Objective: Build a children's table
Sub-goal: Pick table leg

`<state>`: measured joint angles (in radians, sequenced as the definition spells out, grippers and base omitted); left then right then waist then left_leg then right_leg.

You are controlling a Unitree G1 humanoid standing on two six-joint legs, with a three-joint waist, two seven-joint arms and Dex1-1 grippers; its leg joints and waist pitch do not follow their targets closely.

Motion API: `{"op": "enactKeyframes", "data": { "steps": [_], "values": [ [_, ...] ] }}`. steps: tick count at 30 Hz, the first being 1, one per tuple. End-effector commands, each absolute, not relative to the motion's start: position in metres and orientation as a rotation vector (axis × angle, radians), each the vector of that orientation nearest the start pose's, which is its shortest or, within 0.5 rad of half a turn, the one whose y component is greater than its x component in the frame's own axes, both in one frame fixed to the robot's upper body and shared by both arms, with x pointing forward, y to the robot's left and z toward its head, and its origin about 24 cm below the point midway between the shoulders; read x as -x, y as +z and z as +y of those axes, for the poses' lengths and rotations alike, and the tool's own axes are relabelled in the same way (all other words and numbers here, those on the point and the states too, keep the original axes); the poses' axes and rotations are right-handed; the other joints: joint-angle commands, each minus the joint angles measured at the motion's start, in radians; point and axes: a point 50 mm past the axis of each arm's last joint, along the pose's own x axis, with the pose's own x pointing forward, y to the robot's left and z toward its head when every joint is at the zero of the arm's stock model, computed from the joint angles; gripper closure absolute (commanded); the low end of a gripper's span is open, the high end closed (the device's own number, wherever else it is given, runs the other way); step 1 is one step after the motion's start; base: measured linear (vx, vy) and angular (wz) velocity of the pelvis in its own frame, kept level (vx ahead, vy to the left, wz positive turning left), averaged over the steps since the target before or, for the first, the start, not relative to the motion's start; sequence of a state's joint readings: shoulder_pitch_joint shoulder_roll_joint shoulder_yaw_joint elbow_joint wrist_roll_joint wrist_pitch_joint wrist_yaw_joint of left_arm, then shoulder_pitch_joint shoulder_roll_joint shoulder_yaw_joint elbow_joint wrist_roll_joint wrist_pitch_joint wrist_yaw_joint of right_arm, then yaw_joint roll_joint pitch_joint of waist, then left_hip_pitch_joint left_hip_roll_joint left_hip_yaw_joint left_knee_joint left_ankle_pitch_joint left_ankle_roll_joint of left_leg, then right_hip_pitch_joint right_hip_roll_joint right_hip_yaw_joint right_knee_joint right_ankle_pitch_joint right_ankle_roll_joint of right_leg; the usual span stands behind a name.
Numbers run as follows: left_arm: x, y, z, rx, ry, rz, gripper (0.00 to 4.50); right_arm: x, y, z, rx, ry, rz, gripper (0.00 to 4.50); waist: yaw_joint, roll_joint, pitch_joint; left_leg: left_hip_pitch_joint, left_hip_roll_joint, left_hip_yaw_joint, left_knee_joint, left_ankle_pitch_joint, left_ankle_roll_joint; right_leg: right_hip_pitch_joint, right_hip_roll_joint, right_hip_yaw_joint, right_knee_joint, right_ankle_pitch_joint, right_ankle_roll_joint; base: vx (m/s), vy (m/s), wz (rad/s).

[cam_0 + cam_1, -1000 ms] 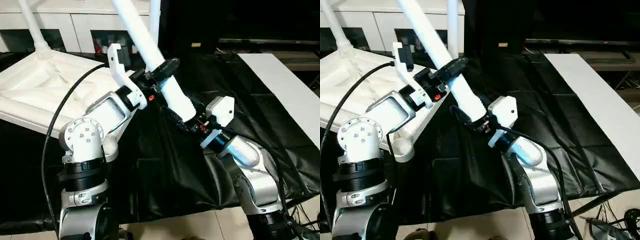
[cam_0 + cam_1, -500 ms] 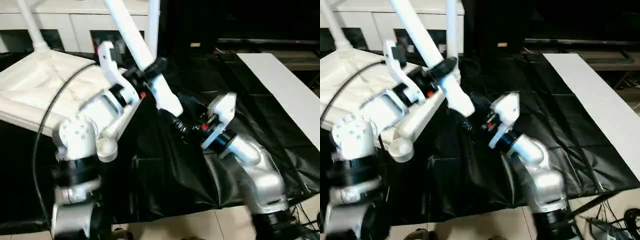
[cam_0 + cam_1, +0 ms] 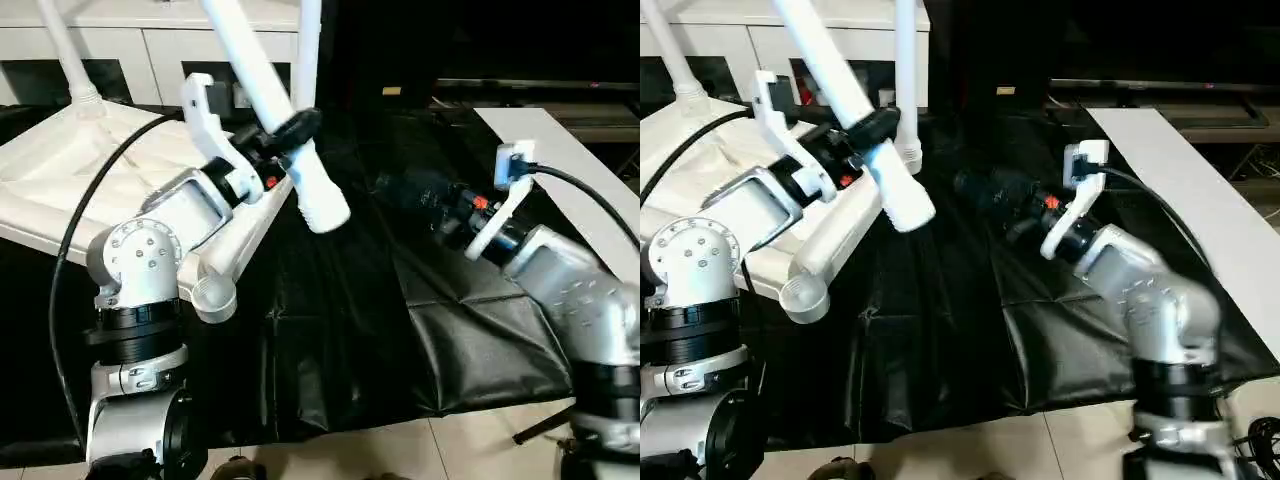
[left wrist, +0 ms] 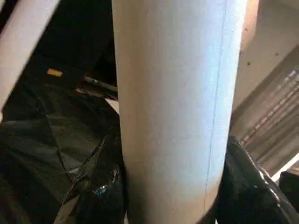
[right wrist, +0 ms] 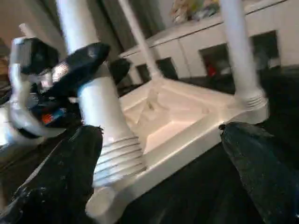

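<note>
At left-centre, a white tube leg (image 3: pixel 262 95) is clamped in the left end effector (image 3: pixel 285 130), tilted, threaded end (image 3: pixel 322 210) hanging free over the black sheet (image 3: pixel 340 330). The overturned table top (image 3: pixel 90 185) is seen at far left, two legs (image 3: pixel 62 45) seated upright in its corner sockets, one near socket (image 3: pixel 212 298) unfilled. The right end effector (image 3: pixel 400 190) is held apart, gripping nothing, right of the leg.

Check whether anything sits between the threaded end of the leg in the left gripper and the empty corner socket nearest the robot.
Nothing visible does. The leg is clamped in the left gripper, its threaded end hanging over black sheet, beside the empty socket. The right gripper is open, off to the right.
</note>
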<state>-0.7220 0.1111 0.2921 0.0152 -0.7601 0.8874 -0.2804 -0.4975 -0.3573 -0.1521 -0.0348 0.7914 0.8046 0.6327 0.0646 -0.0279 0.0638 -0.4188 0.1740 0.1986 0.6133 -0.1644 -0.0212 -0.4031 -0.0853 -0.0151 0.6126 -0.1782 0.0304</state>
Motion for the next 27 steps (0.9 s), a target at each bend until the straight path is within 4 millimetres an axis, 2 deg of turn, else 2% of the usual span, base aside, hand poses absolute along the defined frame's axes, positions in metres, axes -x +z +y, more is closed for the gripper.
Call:
{"op": "enactKeyframes", "data": {
  "steps": [1, 7, 9, 14, 16, 17, 19, 20, 27],
  "values": [
    [-0.335, 0.206, 0.117, 0.570, -0.748, 0.039, 2.51, -0.303, 0.167, -0.149, -0.439, 1.009, 0.139, 0.00, 0.006, -0.001, -0.081, 0.042, 0.039, -0.020, -0.072, -0.153, -0.027, 0.038, -0.038, 0.015, -0.063, -0.148, -0.189, 0.000, 0.000, 0.00],
    [-0.330, 0.204, 0.112, 0.529, -0.818, 0.038, 2.51, -0.304, 0.170, -0.141, -0.398, 1.073, 0.175, 0.00, 0.014, 0.001, -0.081, 0.044, 0.040, -0.021, -0.073, -0.145, -0.037, 0.036, -0.040, 0.015, -0.062, -0.160, -0.188, 0.000, 0.000, 0.00],
    [-0.326, 0.205, 0.108, 0.514, -0.874, 0.027, 2.51, -0.307, 0.172, -0.137, -0.377, 1.087, 0.181, 0.00, 0.016, 0.005, -0.082, 0.046, 0.042, -0.021, -0.073, -0.145, -0.044, 0.033, -0.040, 0.015, -0.060, -0.159, -0.190, 0.000, 0.000, 0.00],
    [-0.309, 0.206, 0.101, 0.496, -1.082, -0.008, 2.51, -0.310, 0.178, -0.133, -0.320, 1.160, 0.197, 0.00, 0.024, -0.002, -0.081, 0.047, 0.043, -0.017, -0.074, -0.144, -0.050, 0.033, -0.040, 0.016, -0.057, -0.141, -0.204, 0.000, 0.000, 0.00],
    [-0.304, 0.205, 0.100, 0.471, -1.139, -0.006, 2.51, -0.307, 0.178, -0.132, -0.285, 1.217, 0.211, 0.00, 0.026, -0.001, -0.080, 0.046, 0.042, -0.016, -0.074, -0.148, -0.050, 0.034, -0.039, 0.016, -0.056, -0.147, -0.198, 0.000, 0.000, 0.00],
    [-0.303, 0.204, 0.100, 0.458, -1.165, -0.003, 2.51, -0.304, 0.177, -0.132, -0.259, 1.259, 0.225, 0.00, 0.027, 0.001, -0.079, 0.048, 0.043, -0.017, -0.076, -0.158, -0.051, 0.033, -0.039, 0.016, -0.057, -0.156, -0.192, 0.000, 0.000, 0.00],
    [-0.301, 0.202, 0.100, 0.440, -1.196, 0.002, 2.51, -0.300, 0.173, -0.132, -0.227, 1.310, 0.262, 0.00, 0.026, -0.003, -0.078, 0.046, 0.042, -0.018, -0.076, -0.169, -0.049, 0.035, -0.040, 0.017, -0.059, -0.169, -0.187, 0.000, 0.000, 0.00],
    [-0.300, 0.202, 0.100, 0.431, -1.216, 0.001, 2.51, -0.299, 0.172, -0.132, -0.218, 1.318, 0.274, 0.00, 0.026, -0.001, -0.078, 0.047, 0.044, -0.018, -0.076, -0.175, -0.050, 0.034, -0.042, 0.019, -0.060, -0.185, -0.183, 0.000, 0.000, 0.00],
    [-0.292, 0.199, 0.096, 0.351, -1.343, 0.019, 2.52, -0.298, 0.172, -0.123, -0.205, 1.436, 0.304, 0.00, 0.024, -0.005, -0.079, 0.046, 0.044, -0.018, -0.074, -0.176, -0.044, 0.032, -0.044, 0.019, -0.058, -0.198, -0.199, 0.000, 0.000, 0.00]
  ]
}}
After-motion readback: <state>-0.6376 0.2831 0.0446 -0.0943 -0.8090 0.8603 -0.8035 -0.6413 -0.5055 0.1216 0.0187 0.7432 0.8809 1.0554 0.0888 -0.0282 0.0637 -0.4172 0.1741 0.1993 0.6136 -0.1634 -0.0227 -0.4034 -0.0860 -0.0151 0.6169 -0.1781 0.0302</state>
